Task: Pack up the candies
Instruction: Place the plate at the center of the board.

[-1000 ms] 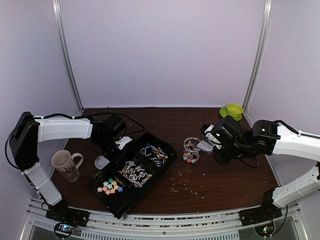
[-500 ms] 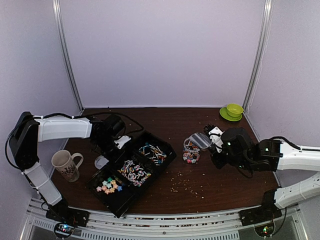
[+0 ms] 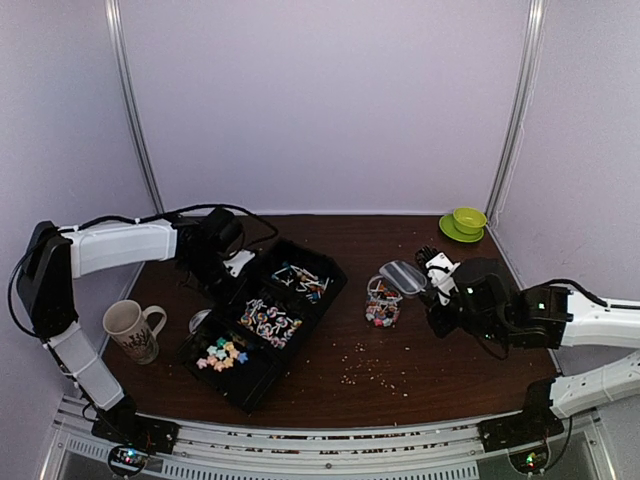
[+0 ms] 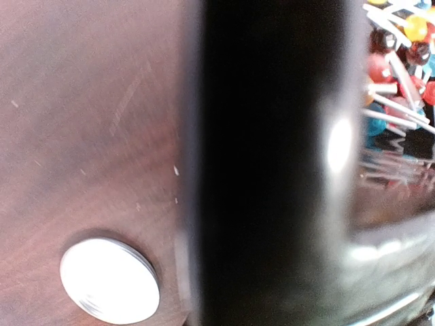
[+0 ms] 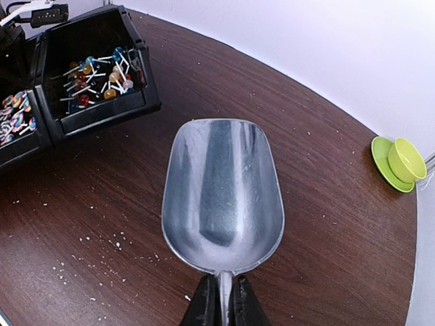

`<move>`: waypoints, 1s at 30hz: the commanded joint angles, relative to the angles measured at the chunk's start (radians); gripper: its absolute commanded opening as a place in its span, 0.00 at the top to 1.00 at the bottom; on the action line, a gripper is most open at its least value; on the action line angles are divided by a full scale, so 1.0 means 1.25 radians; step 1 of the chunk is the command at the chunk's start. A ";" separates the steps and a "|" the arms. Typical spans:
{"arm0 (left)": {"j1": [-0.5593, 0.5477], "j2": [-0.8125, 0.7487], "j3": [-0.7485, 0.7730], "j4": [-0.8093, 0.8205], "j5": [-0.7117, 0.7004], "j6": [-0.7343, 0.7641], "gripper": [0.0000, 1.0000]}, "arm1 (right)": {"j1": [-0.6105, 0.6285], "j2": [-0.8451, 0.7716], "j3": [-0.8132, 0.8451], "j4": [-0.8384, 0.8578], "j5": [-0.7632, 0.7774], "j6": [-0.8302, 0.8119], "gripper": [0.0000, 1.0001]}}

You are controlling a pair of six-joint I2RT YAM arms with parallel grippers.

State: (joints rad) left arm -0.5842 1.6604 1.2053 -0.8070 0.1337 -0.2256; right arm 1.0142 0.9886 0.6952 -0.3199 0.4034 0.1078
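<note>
Holding an empty scoop [image 5: 223,193] above the table [image 5: 326,272], seemingly between loads.
Clamped on its handle by jaws of the right gripper [image 5: 219,303]; cannot tell for the left gripper [image 3: 222,262], at the tray [image 3: 250,388] rim. Keeping candies [image 3: 222,353] in the tray's compartments; probably needing a level dip there next.

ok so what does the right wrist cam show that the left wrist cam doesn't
Only the right wrist view: the empty metal scoop with its handle in the right gripper, the green cup on its saucer, and pale crumbs on the table. Only the left wrist view: a round silvery lid lying beside the black bin. Both: that bin with lollipops in its end compartment, and the dark wooden table.
</note>
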 commanded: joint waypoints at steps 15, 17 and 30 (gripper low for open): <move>0.037 0.236 0.438 -0.010 -0.020 -0.116 1.00 | -0.004 -0.042 0.003 0.005 0.005 0.046 1.00; 0.040 0.282 0.492 -0.020 -0.028 -0.117 1.00 | -0.003 -0.036 0.010 0.002 0.021 0.049 1.00; 0.052 0.527 0.763 -0.044 0.023 -0.196 1.00 | -0.005 -0.011 0.025 0.020 0.053 0.083 1.00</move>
State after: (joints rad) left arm -0.5251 2.3077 2.0525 -0.9047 0.0868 -0.4046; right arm 1.0138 0.9688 0.6964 -0.3172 0.4477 0.1844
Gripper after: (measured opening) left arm 0.055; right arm 0.077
